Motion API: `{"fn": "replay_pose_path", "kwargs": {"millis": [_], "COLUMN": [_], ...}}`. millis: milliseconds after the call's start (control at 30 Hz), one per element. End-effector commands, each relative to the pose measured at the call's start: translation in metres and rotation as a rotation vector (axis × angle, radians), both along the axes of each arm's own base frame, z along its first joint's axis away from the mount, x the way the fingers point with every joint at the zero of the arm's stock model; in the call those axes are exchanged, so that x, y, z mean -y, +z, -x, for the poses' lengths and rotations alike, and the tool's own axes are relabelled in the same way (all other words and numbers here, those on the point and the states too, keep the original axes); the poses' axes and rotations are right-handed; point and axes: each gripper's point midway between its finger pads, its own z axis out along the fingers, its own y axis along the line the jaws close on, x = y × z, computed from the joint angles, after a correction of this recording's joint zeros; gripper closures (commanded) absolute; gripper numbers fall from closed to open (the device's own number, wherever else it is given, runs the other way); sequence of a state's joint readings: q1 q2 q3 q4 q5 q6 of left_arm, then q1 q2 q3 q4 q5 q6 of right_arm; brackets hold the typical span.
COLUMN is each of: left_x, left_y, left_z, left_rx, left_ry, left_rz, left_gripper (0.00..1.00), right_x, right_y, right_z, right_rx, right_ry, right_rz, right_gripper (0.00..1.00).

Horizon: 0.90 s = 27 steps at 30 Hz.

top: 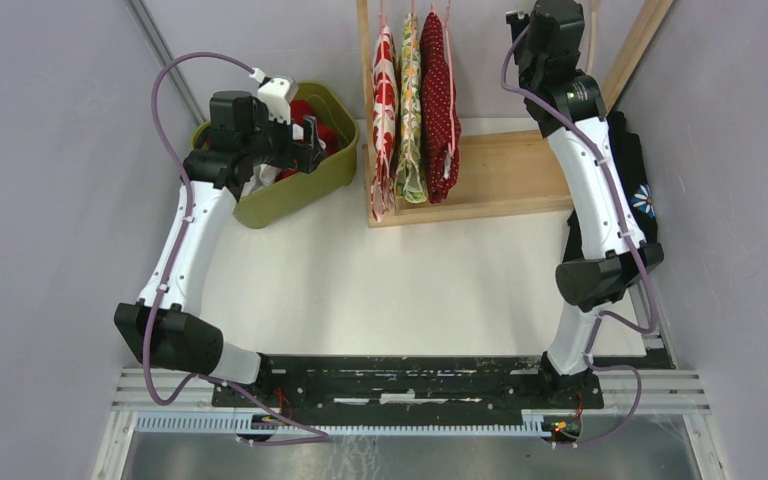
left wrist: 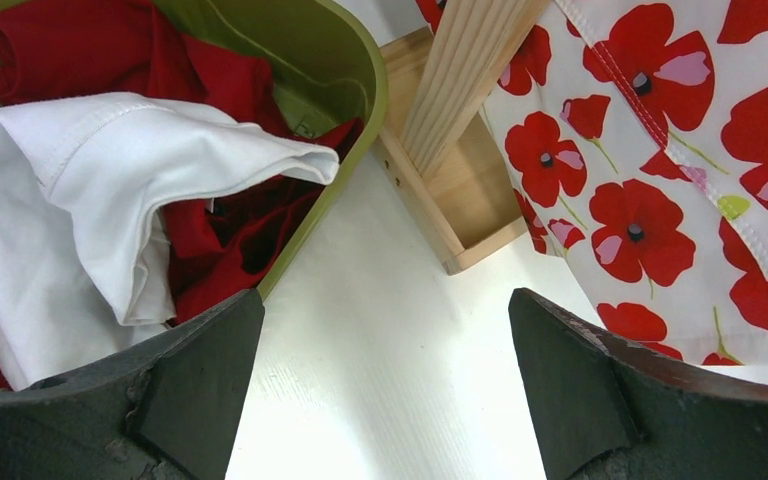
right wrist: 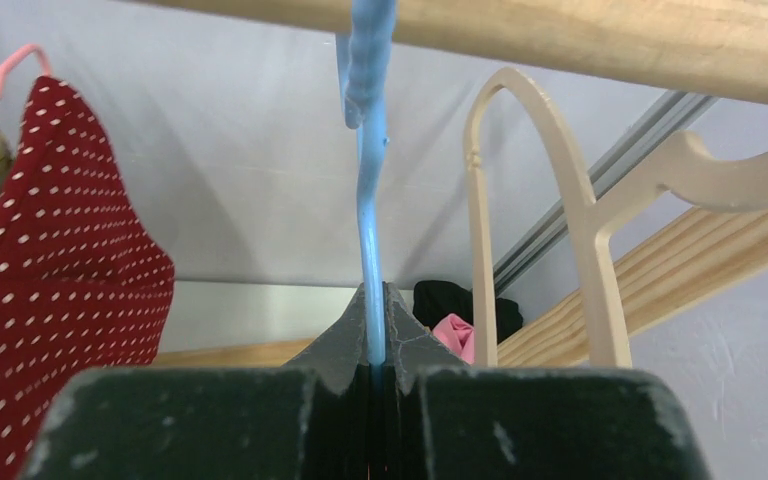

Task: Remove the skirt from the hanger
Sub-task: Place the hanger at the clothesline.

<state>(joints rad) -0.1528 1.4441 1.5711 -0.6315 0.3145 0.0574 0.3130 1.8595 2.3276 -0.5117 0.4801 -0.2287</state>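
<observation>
Hanger hook, blue, clamped in right tool on rail at 1 o'clock: best lifted clear of beige hanger; left tool spread, empty, by 10 o'clock bin

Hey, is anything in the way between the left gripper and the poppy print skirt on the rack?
Yes: the rack's wooden upright stands close beside the poppy skirt, partly between it and the open left gripper. Nothing else visible blocks it.
</observation>
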Motion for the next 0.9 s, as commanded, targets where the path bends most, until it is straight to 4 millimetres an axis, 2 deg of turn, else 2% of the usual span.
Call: {"fn": "replay_pose_path", "kwargs": {"millis": [0,167,400,633,867], "left_x": [-0.004,-0.010,-0.012,-0.014,-0.016], "left_y": [0.016,0.015,0.005,0.000,-0.006], "left_z": [0.002,0.003,0.003,0.005,0.004], "left_rx": [0.062,0.062,0.038,0.028,0.018], "left_ry": [-0.008,0.011,0.019,0.027,0.032], "left_rz": [-0.034,-0.061,-0.073,-0.082,-0.092], "left_gripper": [0.01,0.01,0.01,0.01,0.01], "right_x": [0.007,0.009,0.010,0.037,0.065], "right_y": [0.023,0.008,-0.024,-0.044,-0.040], "right_z": [-0.014,-0.029,-0.042,-0.049,-0.046], "right_rx": [0.097,0.079,0.013,-0.029,-0.021], "right_ry": [-0.020,-0.026,-0.028,-0.077,-0.134], "right_rz": [-0.063,-0.069,-0.063,-0.063,-0.060], "right_gripper": [0.99,0.99,0.99,0.99,0.99]}}
